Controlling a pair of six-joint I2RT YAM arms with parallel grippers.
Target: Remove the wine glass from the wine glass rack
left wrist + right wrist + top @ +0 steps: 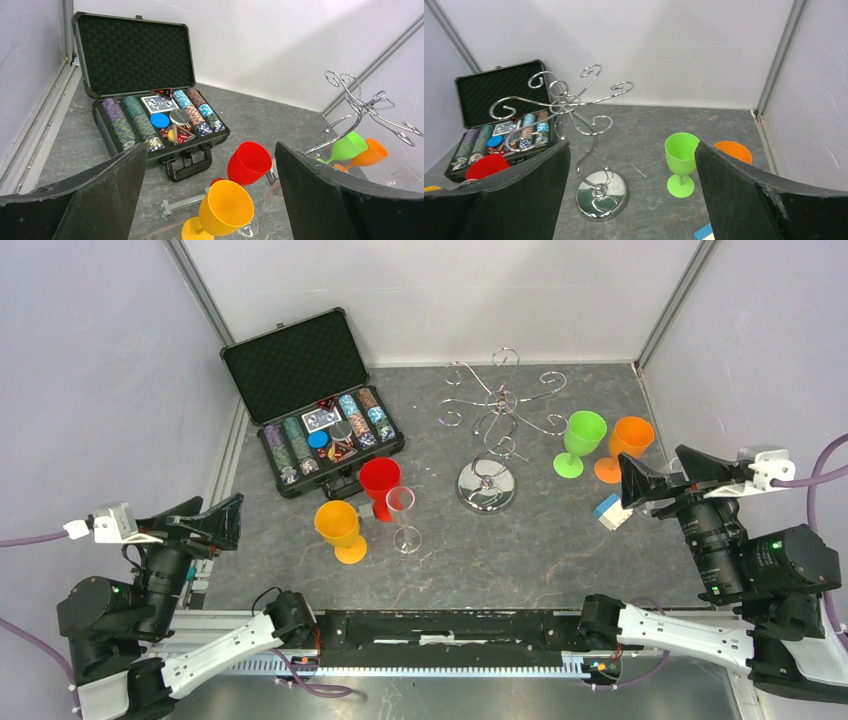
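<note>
The chrome wine glass rack [487, 486] stands mid-table on its domed base, and nothing hangs from its curled hooks [561, 97]. All wine glasses stand upright on the table. A green one [582, 440] and an orange one [628, 445] are right of the rack. A red one [379, 485], a yellow one [340, 528] and a clear one [403, 515] are to its left. My right gripper [652, 462] is open just near of the orange glass, with nothing between its pads. My left gripper [222, 515] is open at the left edge, empty, facing the yellow glass [225, 207].
An open black poker-chip case [310, 400] sits at the back left. A blue-and-white block [609, 511] lies beside my right gripper. A short grey metal bar [182, 204] lies by the red glass. Walls close in on three sides.
</note>
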